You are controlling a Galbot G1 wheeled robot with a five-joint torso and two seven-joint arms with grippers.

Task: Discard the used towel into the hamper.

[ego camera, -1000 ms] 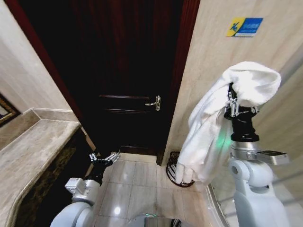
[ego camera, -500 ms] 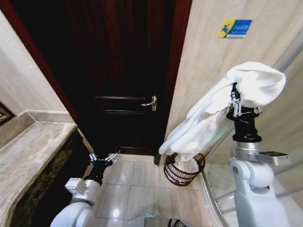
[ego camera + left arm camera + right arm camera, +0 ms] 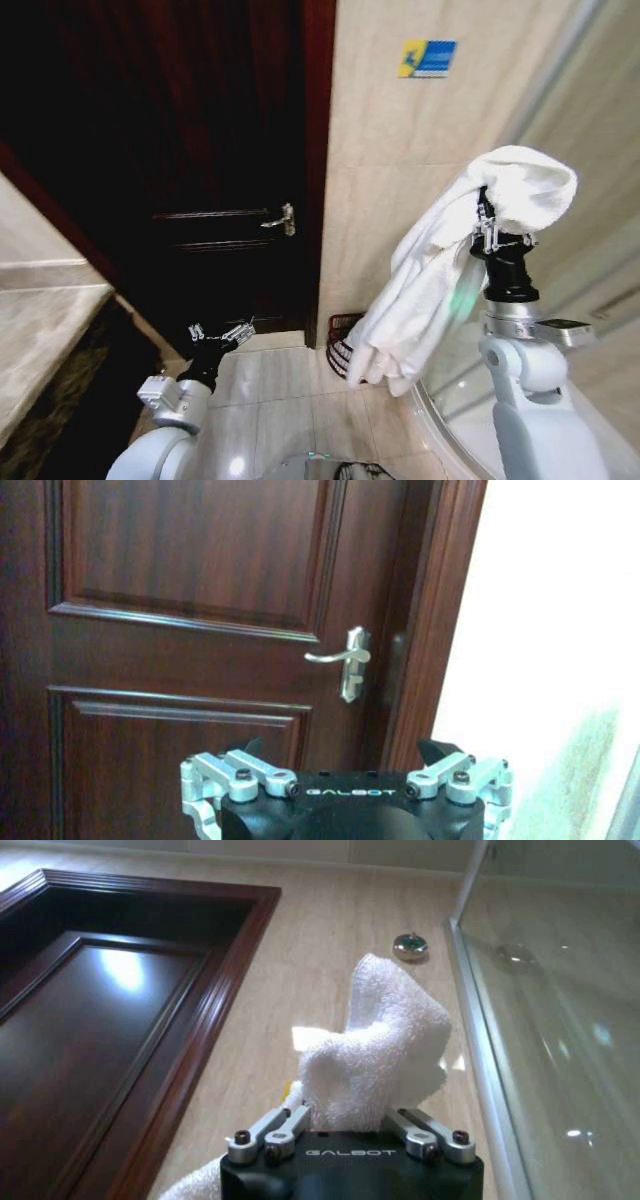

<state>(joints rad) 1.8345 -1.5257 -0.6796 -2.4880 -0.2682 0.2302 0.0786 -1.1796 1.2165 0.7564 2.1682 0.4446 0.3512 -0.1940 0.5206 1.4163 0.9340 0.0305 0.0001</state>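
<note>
Our right end effector (image 3: 488, 228) grips the white towel (image 3: 440, 270) — the hamper (image 3: 338, 345) sits well below it. Left end effector (image 3: 222, 333) hangs open; "GALBOT" marks both.

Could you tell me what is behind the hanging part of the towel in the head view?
The hamper stands on the floor by the wall; part of its rim and wire side shows. The towel, held up by the right tool, covers the rest, so its inside cannot be seen.

The towel (image 3: 440, 270) hangs in front of the hamper (image 3: 338, 345) — hiding all but its left rim — and is held by the right gripper's (image 3: 487, 222) fingers.
</note>
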